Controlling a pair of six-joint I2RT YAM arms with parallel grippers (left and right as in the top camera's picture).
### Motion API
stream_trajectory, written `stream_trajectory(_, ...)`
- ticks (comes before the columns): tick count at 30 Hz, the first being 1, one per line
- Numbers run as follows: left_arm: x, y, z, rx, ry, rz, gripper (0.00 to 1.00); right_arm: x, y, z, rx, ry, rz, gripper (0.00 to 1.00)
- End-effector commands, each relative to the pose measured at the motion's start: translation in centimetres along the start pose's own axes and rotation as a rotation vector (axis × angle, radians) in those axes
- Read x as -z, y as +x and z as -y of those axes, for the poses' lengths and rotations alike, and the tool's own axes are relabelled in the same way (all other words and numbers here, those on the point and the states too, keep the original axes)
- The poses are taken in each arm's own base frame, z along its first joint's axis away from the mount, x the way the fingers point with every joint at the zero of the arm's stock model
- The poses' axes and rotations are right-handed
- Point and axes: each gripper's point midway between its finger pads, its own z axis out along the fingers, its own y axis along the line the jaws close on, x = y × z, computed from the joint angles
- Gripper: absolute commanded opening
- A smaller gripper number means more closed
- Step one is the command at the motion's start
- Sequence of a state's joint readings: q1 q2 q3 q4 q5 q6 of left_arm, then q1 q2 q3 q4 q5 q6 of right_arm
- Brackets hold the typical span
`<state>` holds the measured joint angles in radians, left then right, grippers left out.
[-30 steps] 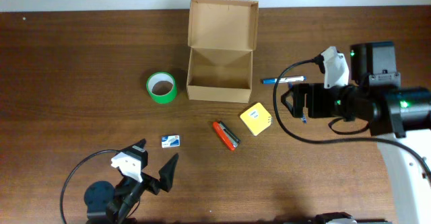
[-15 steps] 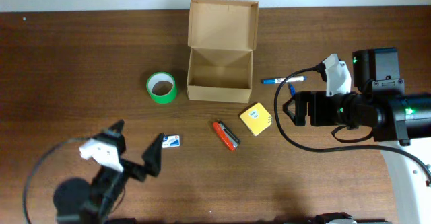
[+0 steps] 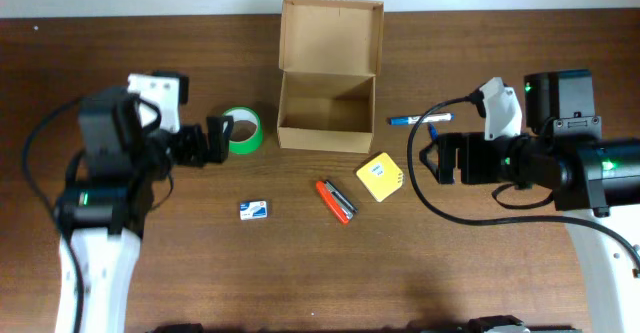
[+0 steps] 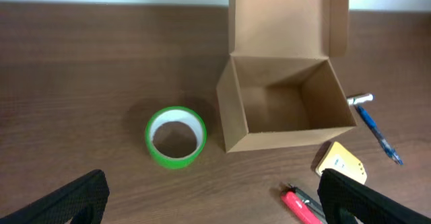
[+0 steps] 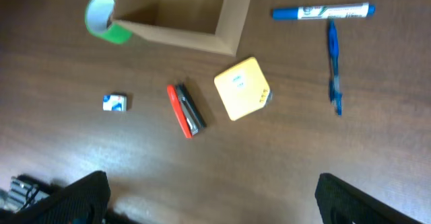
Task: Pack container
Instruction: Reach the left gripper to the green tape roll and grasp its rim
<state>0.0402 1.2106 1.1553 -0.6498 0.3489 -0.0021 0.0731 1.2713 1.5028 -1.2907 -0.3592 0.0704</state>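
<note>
Nothing is packed yet: our cardboard box [image 3: 322, 140] stands open and empty. Our left gripper [image 4: 214, 187] and right gripper [image 5: 210, 187] spread wide, holding nothing. Next, we judge, the left should descend on the green tape roll [image 4: 175, 136] near it.

The overhead camera looks straight down on the whole brown wooden table [image 3: 480, 273], from far enough to take in both arms. The left wrist camera sits nearer and tilts toward the table's far edge, centred on the open tan cardboard box [image 4: 283, 109] and the green tape roll [image 4: 175, 160]. The right wrist camera faces steeply down and crops the box at its top edge. All three views share the box, the tape roll, the small yellow square pad and the red-and-black tool [image 5: 186, 109].
</note>
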Motion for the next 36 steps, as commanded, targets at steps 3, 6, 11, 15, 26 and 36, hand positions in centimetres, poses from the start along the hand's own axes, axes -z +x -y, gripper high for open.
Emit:
stream_trajectory(3,-4.7,0.4,-0.6,-0.007,0.065,-0.065,1.00,0.7,-2.0,-0.5,0.049,-0.007,0.089,0.99)
stream_trajectory(6,-7.5,1.4,-1.7,0.010,0.063,-0.108,1.00,0.8,-3.0,-0.7,0.065,-0.010,0.130,0.99)
stream_trajectory(11,-11.3,3.7,-3.4,-0.002,0.004,-0.188,0.96,0.9,-4.0,-0.7,0.079,-0.009,0.169,0.99)
stream_trajectory(15,-13.3,5.3,-6.1,-0.064,-0.221,-0.246,0.97,0.9,-4.5,-0.8,0.086,-0.010,0.188,0.99)
stream_trajectory(26,-16.2,6.6,-8.3,-0.125,-0.388,-0.269,0.93,1.0,-4.6,-0.8,0.087,-0.011,0.191,0.99)
stream_trajectory(36,-18.2,9.3,-9.5,-0.077,-0.338,-0.336,0.89,0.9,-4.2,-0.7,0.082,-0.010,0.176,0.99)
